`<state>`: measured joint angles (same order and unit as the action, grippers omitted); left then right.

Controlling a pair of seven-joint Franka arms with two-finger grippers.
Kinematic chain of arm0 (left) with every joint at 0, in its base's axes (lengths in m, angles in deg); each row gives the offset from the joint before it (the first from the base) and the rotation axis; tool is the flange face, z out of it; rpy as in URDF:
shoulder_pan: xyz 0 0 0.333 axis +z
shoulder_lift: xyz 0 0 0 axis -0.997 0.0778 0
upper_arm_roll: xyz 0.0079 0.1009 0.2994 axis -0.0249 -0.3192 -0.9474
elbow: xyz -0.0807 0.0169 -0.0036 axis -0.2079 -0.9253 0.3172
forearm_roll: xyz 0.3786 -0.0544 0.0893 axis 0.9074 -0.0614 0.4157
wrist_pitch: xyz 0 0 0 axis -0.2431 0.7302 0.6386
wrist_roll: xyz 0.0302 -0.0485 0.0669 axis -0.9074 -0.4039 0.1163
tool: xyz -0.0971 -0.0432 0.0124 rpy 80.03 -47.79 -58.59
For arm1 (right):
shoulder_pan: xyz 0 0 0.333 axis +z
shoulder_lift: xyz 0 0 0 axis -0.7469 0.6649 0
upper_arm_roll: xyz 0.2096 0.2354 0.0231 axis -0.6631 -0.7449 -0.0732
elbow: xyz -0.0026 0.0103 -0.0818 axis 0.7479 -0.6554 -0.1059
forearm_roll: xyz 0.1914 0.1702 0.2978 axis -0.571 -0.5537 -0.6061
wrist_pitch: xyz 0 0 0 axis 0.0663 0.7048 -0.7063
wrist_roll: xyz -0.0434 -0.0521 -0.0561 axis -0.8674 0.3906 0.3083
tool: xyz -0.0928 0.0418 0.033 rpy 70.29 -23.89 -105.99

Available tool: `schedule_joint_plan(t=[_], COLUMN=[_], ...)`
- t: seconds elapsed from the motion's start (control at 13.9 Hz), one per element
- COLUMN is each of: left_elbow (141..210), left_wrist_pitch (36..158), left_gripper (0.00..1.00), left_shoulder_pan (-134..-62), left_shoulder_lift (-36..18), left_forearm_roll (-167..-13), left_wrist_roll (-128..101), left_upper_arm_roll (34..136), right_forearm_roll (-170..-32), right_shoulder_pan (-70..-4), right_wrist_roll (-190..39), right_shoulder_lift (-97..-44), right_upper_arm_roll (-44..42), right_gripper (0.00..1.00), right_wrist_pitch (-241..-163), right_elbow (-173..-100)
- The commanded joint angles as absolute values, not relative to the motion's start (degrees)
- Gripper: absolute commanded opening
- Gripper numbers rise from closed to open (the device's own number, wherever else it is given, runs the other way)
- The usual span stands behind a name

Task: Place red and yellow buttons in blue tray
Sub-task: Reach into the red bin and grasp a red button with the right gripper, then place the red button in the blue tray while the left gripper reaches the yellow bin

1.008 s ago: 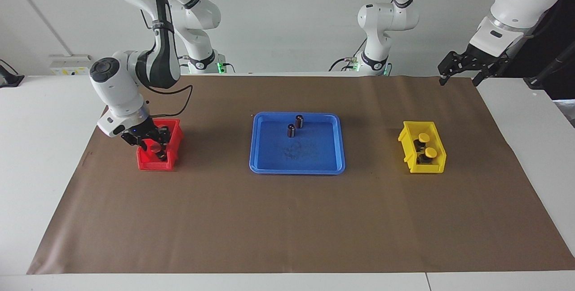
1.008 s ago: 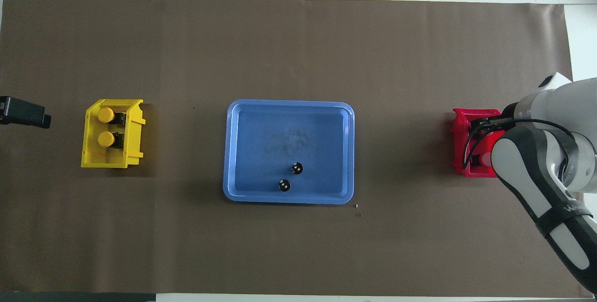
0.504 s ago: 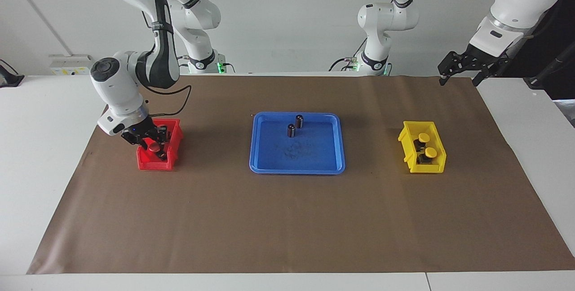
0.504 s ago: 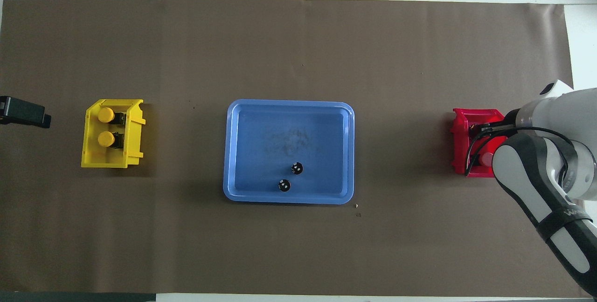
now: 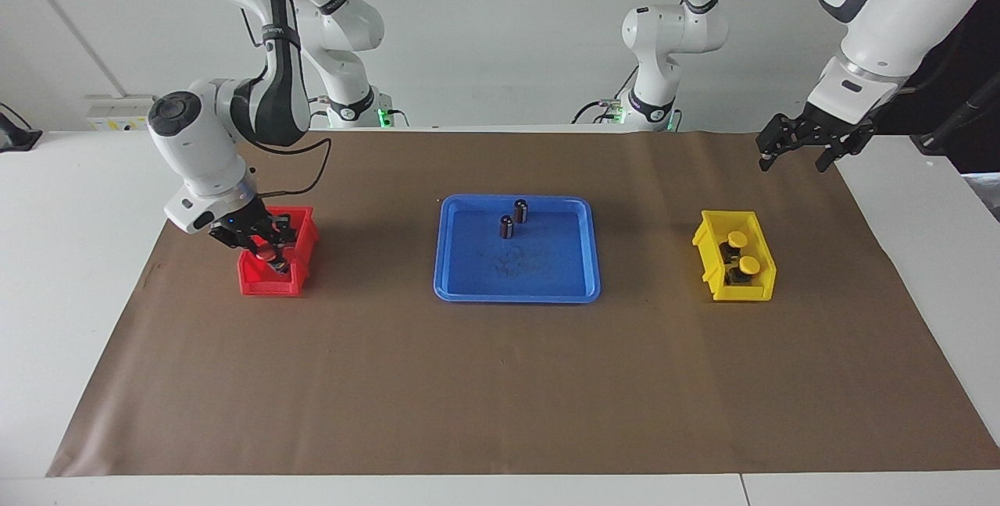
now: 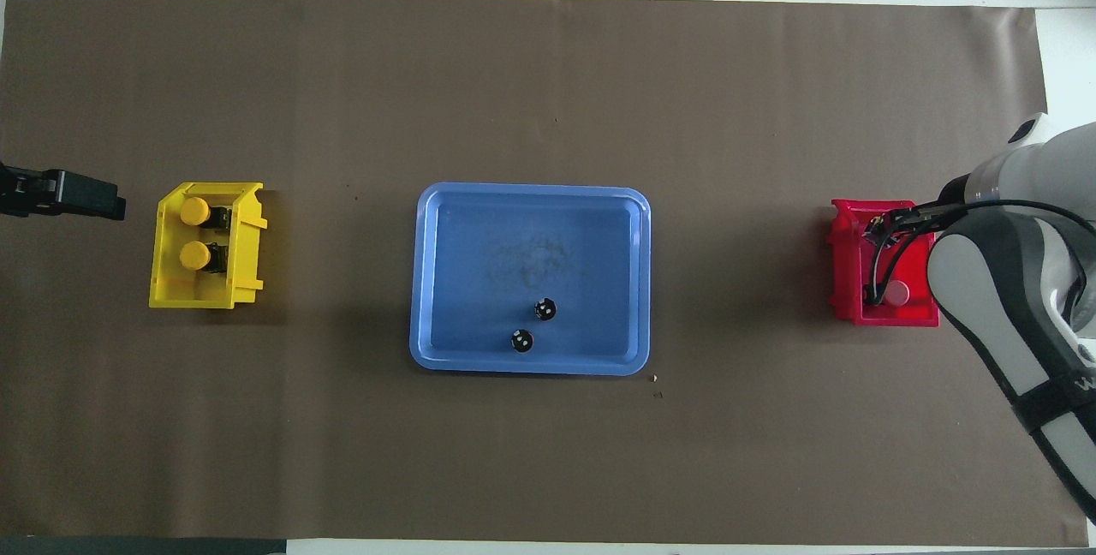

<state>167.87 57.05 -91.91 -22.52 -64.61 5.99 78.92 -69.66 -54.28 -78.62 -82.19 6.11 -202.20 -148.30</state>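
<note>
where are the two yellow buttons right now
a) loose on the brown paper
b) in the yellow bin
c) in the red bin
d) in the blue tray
b: both yellow buttons sit inside the yellow bin, toward the left arm's end of the table; the blue tray holds only two dark cylinders.

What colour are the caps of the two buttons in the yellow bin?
Yellow caps on dark bases, clearest in the overhead view.
</note>
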Motion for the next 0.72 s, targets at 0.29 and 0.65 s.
schedule_joint_plan(t=[0.29, 0.65], left_elbow=[176.7, 181.0], left_wrist_pitch=[76.5, 82.3], left_gripper=[0.94, 0.78], left_shoulder_pan=[-89.1, -89.1], left_shoulder_lift=[-14.5, -12.3], left_forearm_roll=[-65.0, -65.9], left_wrist_roll=[6.0, 5.6], left_upper_arm_roll=[79.2, 79.2], right_forearm_roll=[-70.0, -70.5], right_shoulder_pan=[-41.5, -24.5], right_wrist_roll=[-62.6, -33.7], right_shoulder_lift=[-73.2, -68.2], right_upper_arm_roll=[5.9, 5.7], right_gripper=[0.12, 0.07], right_wrist_pitch=[-184.2, -196.1], right_elbow=[-122.8, -122.7])
